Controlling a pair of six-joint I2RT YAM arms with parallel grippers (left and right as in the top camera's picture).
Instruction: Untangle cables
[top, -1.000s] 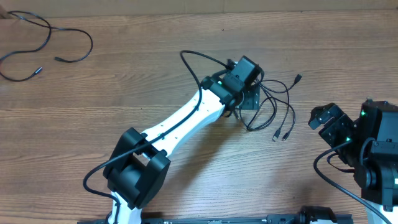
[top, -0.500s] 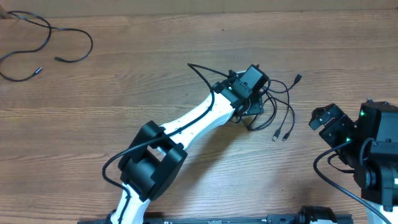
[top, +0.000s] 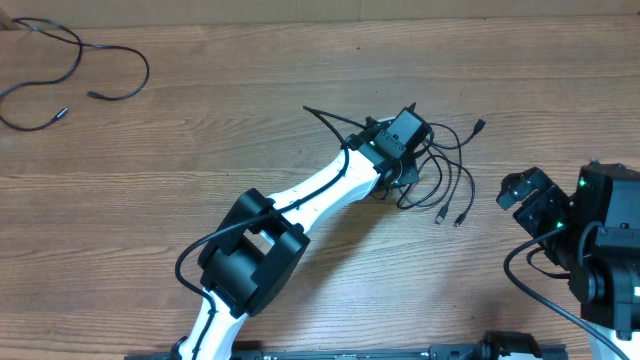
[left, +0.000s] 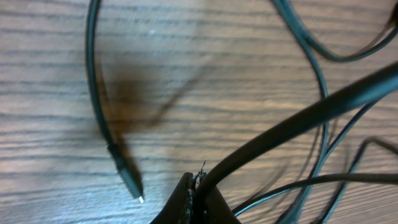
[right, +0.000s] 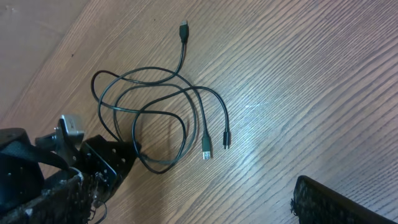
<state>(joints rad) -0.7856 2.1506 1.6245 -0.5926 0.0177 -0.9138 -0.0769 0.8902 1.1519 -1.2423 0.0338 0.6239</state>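
On table (top: 250, 120), centre-right: cable tangle (top: 447, 172) lies loose; lone cable (top: 120, 52) well apart, far left. L gripper (left: 193, 200) pressed together, pinching one tangle strand. R gripper (top: 522, 188) spread wide, empty. Step: strand grasped. Next, prob: draw strand out slow, w/o tightening loops.

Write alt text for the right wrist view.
A loose tangle of thin black cables lies on a wooden table, with three plug ends sticking out. At lower left, the left claw is shut on a strand at the tangle's edge.
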